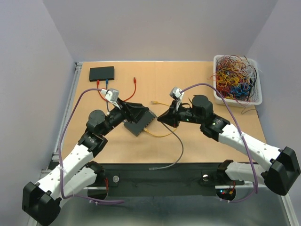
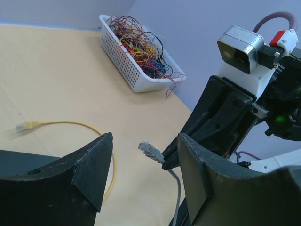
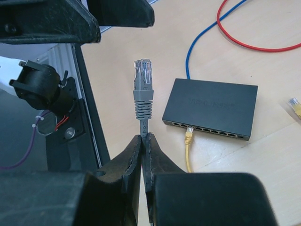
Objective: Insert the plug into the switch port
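Well, the right tool (image 3: pixel 142 140) is pinched tight on the grey cable just below the plug (image 3: pixel 142 77), aloft over mid-bench. The left tool (image 1: pixel 138 113) gapes, empty. Next, I'd say: close the left tool on the plug, then let go with the right.

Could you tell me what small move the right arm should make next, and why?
Probably hold the plug steady until the left gripper closes on it, then open to hand it over. The right gripper is shut on the gray cable just below the plug, which is in the air, between the open left fingers.
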Tool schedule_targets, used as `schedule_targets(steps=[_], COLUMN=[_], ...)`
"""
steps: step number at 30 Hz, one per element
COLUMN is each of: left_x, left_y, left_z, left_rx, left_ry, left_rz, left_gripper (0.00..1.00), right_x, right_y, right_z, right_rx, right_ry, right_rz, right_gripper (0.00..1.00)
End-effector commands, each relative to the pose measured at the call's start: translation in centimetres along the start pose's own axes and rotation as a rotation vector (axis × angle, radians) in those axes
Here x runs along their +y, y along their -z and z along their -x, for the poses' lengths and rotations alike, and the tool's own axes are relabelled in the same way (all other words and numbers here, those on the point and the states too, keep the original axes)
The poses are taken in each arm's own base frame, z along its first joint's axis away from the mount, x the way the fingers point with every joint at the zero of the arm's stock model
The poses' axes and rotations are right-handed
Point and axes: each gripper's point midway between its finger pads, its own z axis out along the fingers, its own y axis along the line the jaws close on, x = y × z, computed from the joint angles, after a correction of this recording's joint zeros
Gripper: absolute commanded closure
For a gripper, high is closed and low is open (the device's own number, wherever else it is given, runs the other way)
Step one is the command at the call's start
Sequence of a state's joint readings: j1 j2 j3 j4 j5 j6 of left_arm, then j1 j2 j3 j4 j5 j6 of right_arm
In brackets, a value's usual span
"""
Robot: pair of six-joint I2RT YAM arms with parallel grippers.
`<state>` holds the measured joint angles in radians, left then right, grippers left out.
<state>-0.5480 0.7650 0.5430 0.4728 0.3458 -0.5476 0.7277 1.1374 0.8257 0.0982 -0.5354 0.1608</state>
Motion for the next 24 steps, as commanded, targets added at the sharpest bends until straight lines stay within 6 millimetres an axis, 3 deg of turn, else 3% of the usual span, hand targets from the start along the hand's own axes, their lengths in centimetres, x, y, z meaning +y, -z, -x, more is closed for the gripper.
schedule_targets(steps=[1,8,18,24], left_x=[-1.5,-0.9,-1.7,-2.1], left_y=[-0.2,-0.8,-1.1,-1.0], left_z=[0.5,-0.1,-0.5,-0.6], left_rx=[-0.034,-0.024,-0.02,-0.013], left_ry=[-0.003,0.016,0.036,0.035], left_rz=[-0.095,-0.089,-0.147,-0.165], left_gripper=[0.34,0.38,0.52,0.55], right_x=[1.6,2.0,1.9,1.8], right_y=[0.4,0.5,0.3,0.2], right_z=[2.8,3.1,2.7,2.7], right_rx=[-0.086,-0.097,-0.096,-0.1], right_ry=[0.047,0.053,0.047,0.047], right_rz=[0.052,0.065,0.069,0.067], right_gripper=[1.0,0.99,1.0,1.0])
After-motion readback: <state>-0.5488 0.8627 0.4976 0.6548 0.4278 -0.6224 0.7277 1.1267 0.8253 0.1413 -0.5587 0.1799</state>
